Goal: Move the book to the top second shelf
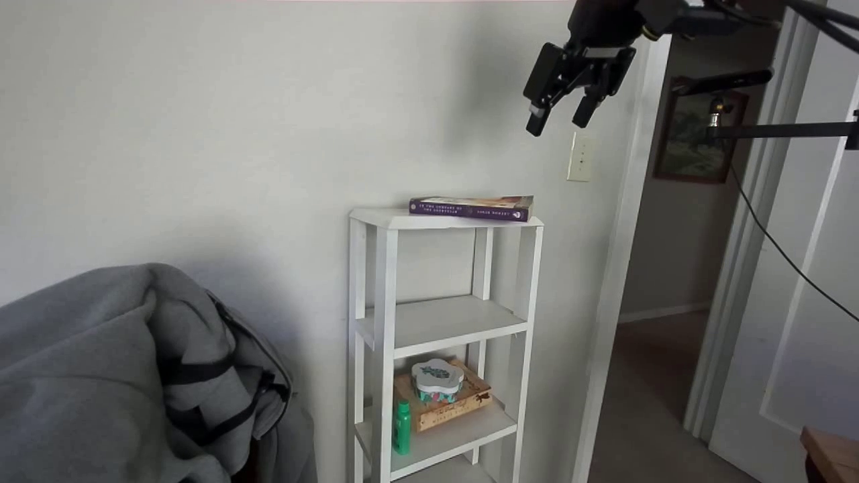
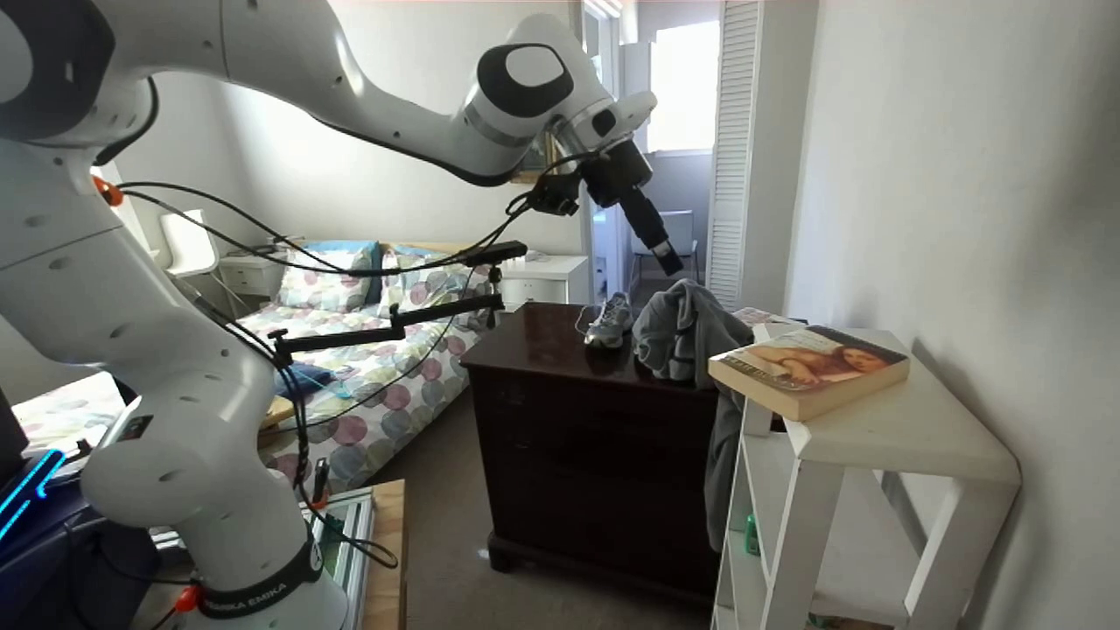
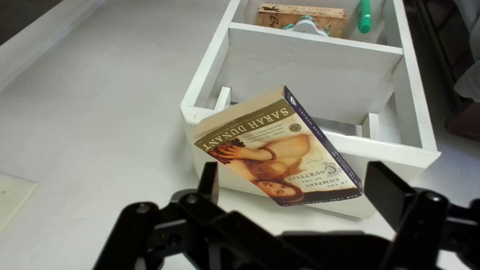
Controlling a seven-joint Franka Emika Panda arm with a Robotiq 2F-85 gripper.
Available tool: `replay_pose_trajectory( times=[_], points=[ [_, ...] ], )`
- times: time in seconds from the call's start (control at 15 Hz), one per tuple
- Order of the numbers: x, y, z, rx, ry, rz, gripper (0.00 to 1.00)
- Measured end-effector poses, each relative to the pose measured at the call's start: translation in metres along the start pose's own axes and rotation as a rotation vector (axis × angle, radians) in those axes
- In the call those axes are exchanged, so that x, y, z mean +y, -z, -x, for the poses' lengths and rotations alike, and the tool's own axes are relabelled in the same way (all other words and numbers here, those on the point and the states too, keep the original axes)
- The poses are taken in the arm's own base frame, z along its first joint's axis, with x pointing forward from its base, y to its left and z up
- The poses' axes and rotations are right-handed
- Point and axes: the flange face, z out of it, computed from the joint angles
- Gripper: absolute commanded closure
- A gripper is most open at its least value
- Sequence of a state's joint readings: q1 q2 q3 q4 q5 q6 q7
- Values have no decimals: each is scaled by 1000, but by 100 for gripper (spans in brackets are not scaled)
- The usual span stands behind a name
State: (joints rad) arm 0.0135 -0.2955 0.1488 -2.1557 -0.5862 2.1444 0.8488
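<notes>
The book lies flat on the topmost board of the narrow white shelf unit, in both exterior views. It has a purple spine, pale page edges and a painted cover, and one corner overhangs the board's edge in the wrist view. The top second shelf is the bare white board below it; it also shows in the wrist view. My gripper is open and empty, above and to the side of the book, apart from it. In the wrist view its fingers frame the book from a distance.
The topmost board and four posts bound the second shelf. The shelf below holds a wooden box, a white tin and a green bottle. A wall stands behind. A dark dresser bears a grey garment and a shoe.
</notes>
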Motion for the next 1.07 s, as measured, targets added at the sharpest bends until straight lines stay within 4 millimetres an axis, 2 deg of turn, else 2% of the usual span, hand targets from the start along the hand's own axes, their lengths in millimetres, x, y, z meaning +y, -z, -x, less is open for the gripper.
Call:
replay_pose_trajectory(
  times=[0.27,0.53,1.07],
  points=[
    [-16,0,25,51,120,70,0],
    [-27,-11,44,122,247,154,0],
    [-40,-41,64,196,351,250,0]
  ],
)
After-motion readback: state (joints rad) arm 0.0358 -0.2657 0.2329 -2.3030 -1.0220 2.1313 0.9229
